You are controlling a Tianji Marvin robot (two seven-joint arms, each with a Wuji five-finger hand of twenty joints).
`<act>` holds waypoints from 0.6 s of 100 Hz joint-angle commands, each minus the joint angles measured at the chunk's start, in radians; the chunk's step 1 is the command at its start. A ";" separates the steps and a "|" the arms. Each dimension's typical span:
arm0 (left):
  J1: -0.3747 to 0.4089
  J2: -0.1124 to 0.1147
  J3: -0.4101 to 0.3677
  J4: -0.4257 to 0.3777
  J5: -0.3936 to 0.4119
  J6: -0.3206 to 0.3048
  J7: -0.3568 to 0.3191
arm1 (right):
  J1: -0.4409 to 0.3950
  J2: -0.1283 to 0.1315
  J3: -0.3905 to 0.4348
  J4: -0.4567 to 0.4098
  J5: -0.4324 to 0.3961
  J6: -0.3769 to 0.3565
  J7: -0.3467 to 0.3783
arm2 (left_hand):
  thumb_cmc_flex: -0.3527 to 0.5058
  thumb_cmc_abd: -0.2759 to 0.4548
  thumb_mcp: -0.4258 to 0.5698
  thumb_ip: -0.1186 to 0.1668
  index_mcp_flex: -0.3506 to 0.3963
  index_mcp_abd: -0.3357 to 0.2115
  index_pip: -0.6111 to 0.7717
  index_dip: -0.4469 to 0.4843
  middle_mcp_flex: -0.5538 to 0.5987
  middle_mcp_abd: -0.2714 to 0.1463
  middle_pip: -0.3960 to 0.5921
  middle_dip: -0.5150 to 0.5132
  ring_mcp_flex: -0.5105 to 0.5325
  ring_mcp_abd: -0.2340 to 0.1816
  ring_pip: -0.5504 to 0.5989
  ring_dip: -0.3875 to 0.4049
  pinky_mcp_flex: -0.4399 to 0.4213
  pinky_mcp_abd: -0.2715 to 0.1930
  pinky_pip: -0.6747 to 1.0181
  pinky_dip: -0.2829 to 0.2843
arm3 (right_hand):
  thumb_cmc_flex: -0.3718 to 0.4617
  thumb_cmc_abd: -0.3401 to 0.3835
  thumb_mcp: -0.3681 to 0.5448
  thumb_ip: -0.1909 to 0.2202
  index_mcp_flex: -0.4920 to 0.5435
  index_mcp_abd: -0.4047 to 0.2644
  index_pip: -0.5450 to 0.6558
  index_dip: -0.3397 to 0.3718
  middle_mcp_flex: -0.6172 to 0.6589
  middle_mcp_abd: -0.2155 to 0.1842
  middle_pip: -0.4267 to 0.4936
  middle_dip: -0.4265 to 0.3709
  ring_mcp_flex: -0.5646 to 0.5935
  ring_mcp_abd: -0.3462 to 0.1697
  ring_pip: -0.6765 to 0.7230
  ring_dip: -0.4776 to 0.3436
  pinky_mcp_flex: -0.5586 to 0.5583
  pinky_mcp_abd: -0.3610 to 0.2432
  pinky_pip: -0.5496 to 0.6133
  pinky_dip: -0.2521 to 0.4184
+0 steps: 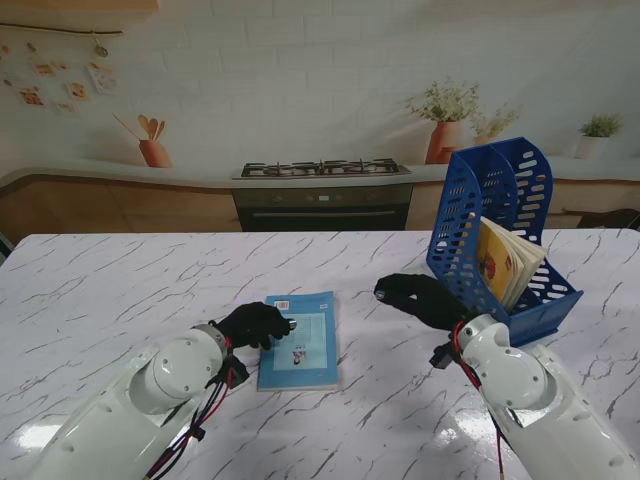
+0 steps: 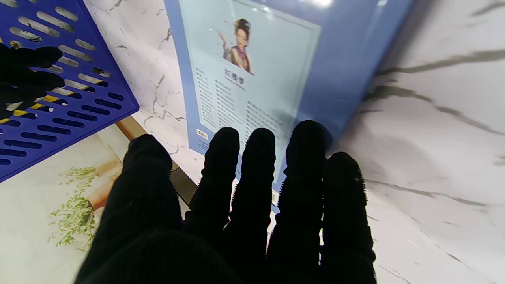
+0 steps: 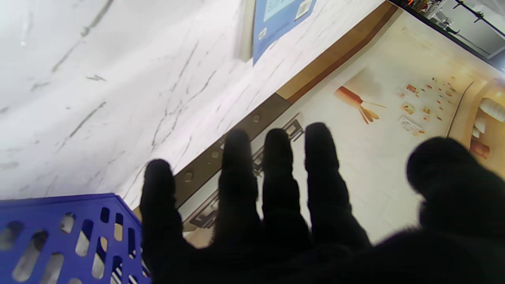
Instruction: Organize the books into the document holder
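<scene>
A marble-patterned table (image 1: 120, 290) before a printed kitchen backdrop (image 1: 200, 90): on the left, the robot's black-gloved left hand (image 1: 255, 325) reaches over the left edge of a blue paperback book (image 1: 300, 340) that lies flat on the table, back cover up, near the middle. Its fingers (image 2: 256, 157) are stretched out side by side with the thumb set apart, gripping nothing; whether the tips touch the cover cannot be told. The cover carries a pale panel with a small figure of a woman, columns of fine print and a barcode sticker at the far corner; none of the lettering is legible.

Right of the book, separated from it by bare marble, the right hand (image 1: 420, 297) hovers with fingers (image 3: 236, 165) extended and spread, thumb wide, empty, just beside the near left wall of a blue perforated document holder (image 1: 470, 210). The holder stands upright on the right side of the table, its open side turned to the right. One book with a yellow-orange cover (image 1: 495, 262) already leans inside it, pages fanning toward the open side; its cover print is too small to read.

On the backdrop, a gas hob and oven (image 1: 322, 190) sit behind the table's middle, with potted plants (image 1: 445, 115) painted at right.
</scene>
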 commanded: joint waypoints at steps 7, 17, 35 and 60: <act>-0.033 -0.026 0.030 0.036 -0.018 -0.048 -0.006 | -0.010 -0.001 0.001 0.005 0.005 0.011 0.007 | 0.029 0.009 -0.002 0.015 0.015 0.004 0.004 -0.005 0.022 0.007 0.011 0.011 0.014 0.005 -0.014 -0.010 -0.005 -0.002 0.054 0.015 | 0.009 0.022 -0.024 -0.026 -0.002 -0.026 -0.009 0.002 -0.001 -0.016 0.015 -0.010 0.000 -0.031 0.014 0.015 -0.009 -0.125 0.014 0.002; -0.058 -0.033 0.054 0.062 -0.040 -0.061 -0.001 | -0.010 -0.001 0.000 0.009 0.009 0.016 0.011 | 0.029 0.010 -0.002 0.015 0.013 0.006 0.004 -0.005 0.021 0.007 0.011 0.011 0.012 0.006 -0.017 -0.012 -0.011 -0.002 0.050 0.014 | 0.010 0.024 -0.025 -0.025 -0.001 -0.025 -0.009 0.001 0.000 -0.016 0.017 -0.011 0.001 -0.030 0.015 0.015 -0.010 -0.123 0.015 0.002; -0.062 -0.034 0.068 0.056 -0.030 -0.082 0.011 | -0.010 -0.001 -0.005 0.014 0.017 0.020 0.016 | 0.013 0.020 -0.007 0.016 -0.023 -0.009 -0.011 -0.008 -0.017 -0.013 -0.001 0.007 -0.026 -0.010 -0.043 -0.022 -0.057 0.000 0.029 0.009 | 0.011 0.026 -0.029 -0.025 0.000 -0.026 -0.010 0.000 0.001 -0.018 0.019 -0.011 0.000 -0.030 0.016 0.015 -0.012 -0.123 0.015 0.001; 0.077 -0.013 -0.059 -0.095 0.121 0.022 0.034 | -0.010 -0.002 -0.006 0.016 0.026 0.019 0.015 | -0.020 0.024 -0.010 0.019 -0.136 -0.068 -0.100 -0.014 -0.138 -0.063 -0.084 -0.020 -0.179 0.036 -0.213 -0.100 -0.213 0.047 -0.119 -0.043 | 0.012 0.026 -0.031 -0.025 -0.001 -0.026 -0.010 -0.001 0.001 -0.016 0.020 -0.012 0.001 -0.028 0.017 0.015 -0.014 -0.123 0.013 -0.001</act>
